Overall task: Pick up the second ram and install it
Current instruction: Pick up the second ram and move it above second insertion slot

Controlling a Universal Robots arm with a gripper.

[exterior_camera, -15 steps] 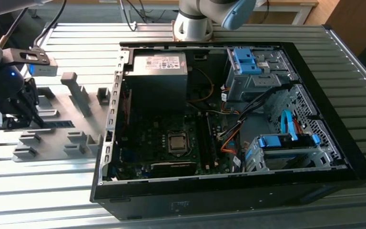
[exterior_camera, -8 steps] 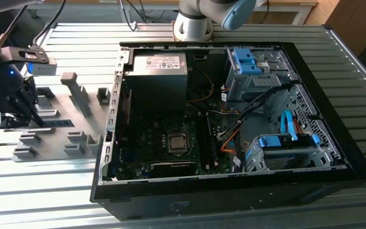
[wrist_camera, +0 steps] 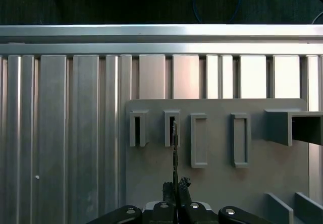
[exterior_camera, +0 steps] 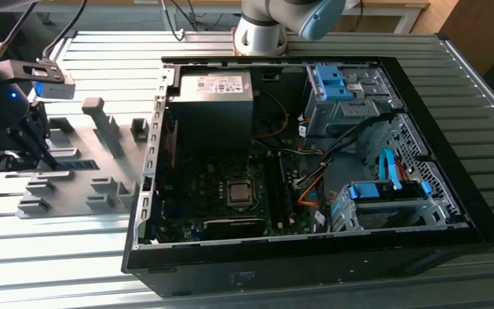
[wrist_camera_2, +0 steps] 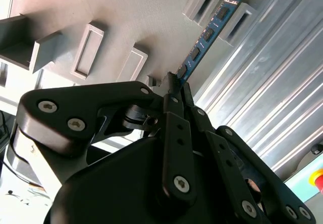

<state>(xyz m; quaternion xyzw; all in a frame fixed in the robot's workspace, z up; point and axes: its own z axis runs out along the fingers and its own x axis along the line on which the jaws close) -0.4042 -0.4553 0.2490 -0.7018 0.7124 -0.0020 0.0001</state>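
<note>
Working at the exterior view's left, well apart from the open computer case on the exterior view's right. Pinching the second ram by 1 end with the gripper, fingers pressing together on its 2 flat faces. Holding it on edge over the grey fixture, a few centimetres clear of the base plate. Pointing its long axis straight away from the gripper, toward the row of hollow upright blocks near the fixture's edge, with the free end lying between 2 of them in the second wrist view. Showing a blue-green board with a row of small dark chips in that view. Appearing as a thin dark edge in the first wrist view, running from the fingertips to 1 slotted block. Running roughly left to right in the exterior view, as a dark strip reaching from the gripper toward the case. Sitting, fixture and case alike, on the ribbed aluminium table.
</note>
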